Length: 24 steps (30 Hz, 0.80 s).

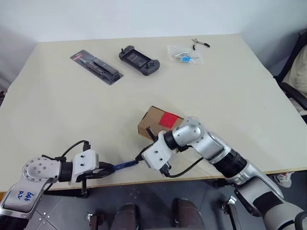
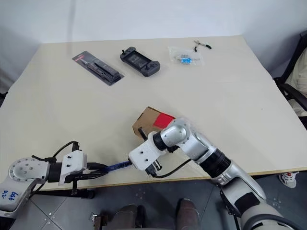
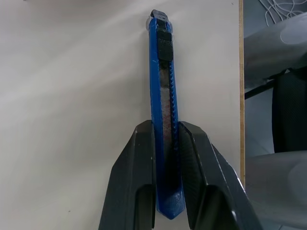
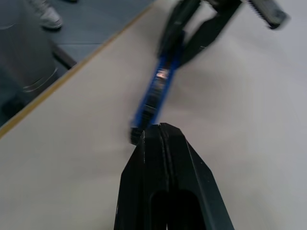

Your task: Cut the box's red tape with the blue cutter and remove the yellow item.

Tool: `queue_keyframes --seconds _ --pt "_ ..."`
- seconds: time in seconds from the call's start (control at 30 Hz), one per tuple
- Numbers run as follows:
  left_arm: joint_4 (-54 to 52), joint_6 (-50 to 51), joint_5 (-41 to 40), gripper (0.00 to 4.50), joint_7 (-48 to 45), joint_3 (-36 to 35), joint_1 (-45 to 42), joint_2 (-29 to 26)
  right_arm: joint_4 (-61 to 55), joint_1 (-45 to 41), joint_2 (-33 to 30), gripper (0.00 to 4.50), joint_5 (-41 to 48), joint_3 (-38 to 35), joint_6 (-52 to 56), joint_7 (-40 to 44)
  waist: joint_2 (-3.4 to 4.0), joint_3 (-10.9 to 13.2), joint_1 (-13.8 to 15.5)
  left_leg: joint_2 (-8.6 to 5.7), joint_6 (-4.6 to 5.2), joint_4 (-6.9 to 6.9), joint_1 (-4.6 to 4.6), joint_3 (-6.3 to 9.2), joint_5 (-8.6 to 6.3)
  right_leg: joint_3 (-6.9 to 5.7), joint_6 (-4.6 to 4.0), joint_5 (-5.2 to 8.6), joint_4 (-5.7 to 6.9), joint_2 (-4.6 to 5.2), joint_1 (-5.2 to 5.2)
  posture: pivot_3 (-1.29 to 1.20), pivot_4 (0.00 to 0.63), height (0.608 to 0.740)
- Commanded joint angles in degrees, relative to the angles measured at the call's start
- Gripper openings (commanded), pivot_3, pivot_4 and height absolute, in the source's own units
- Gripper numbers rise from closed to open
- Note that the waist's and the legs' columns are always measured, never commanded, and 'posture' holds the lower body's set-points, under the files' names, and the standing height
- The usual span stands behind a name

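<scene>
We grip the blue cutter (image 3: 164, 115) by its front end in our left gripper (image 3: 167, 132), fingers clamped on both its sides, at about seven o'clock on the table (image 1: 230, 91) near the front edge. Our right gripper (image 4: 162, 132) is pressed shut on nothing, its tips right at the cutter's dark rear end. The box (image 1: 152, 122) with the red tape (image 1: 169, 119) on top sits just behind our right wrist, at six o'clock.

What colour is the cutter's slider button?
Black, on the blue cutter held by the left gripper; left wrist view shows it best.
</scene>
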<state>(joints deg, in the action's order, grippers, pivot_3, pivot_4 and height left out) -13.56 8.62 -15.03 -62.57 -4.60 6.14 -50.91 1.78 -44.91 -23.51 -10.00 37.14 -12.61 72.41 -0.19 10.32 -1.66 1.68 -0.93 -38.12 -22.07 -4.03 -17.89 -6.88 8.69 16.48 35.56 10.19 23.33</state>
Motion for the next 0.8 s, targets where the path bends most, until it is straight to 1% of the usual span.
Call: queue_keyframes --seconds 0.03,0.1,0.47,0.67,0.8 --pt "2.43 3.72 1.6 0.37 -0.82 2.32 2.12 -1.6 1.22 -0.89 0.52 0.0 -1.25 0.51 -3.16 -0.39 0.0 0.0 -0.03 0.0 0.0 0.0 0.0 0.0 0.0 0.0 0.0 0.0 0.0 0.0 0.0 0.0 0.15 0.74" --pt "1.73 4.72 0.52 0.37 -1.68 2.59 2.42 -2.03 2.98 -1.17 1.32 0.0 -1.74 0.88 -4.35 -0.87 0.0 0.0 -0.15 0.01 0.0 0.0 0.01 -0.01 0.0 0.0 -0.01 0.0 0.0 -0.01 0.0 0.0 0.15 0.74" --pt "0.63 6.72 0.38 0.37 -1.84 3.6 2.88 -3.02 9.92 -1.31 4.03 0.0 -4.95 1.8 -8.75 -2.43 0.06 -0.05 -0.48 0.11 -0.05 0.04 0.12 -0.07 -0.02 0.06 -0.08 0.04 0.03 -0.09 -0.01 0.0 0.15 0.74" --pt "0.21 7.65 0.2 0.37 -1.82 3.49 3.32 -3.23 8.04 -1.68 3.86 0.0 -3.53 0.19 -8.81 -2.13 0.06 -0.07 -0.48 0.12 -0.07 0.06 0.2 -0.11 -0.03 0.12 -0.09 0.05 0.05 -0.1 -0.04 0.0 0.15 0.74" --pt "0.2 7.83 0.37 0.37 -1.86 3.99 3.01 -3.07 9.32 -1.4 3.98 0.0 -4.76 1.39 -10.12 -2.46 0.07 -0.08 -0.48 0.12 -0.07 0.06 0.21 -0.13 -0.04 0.14 -0.09 0.05 0.05 -0.11 -0.04 0.0 0.15 0.74"
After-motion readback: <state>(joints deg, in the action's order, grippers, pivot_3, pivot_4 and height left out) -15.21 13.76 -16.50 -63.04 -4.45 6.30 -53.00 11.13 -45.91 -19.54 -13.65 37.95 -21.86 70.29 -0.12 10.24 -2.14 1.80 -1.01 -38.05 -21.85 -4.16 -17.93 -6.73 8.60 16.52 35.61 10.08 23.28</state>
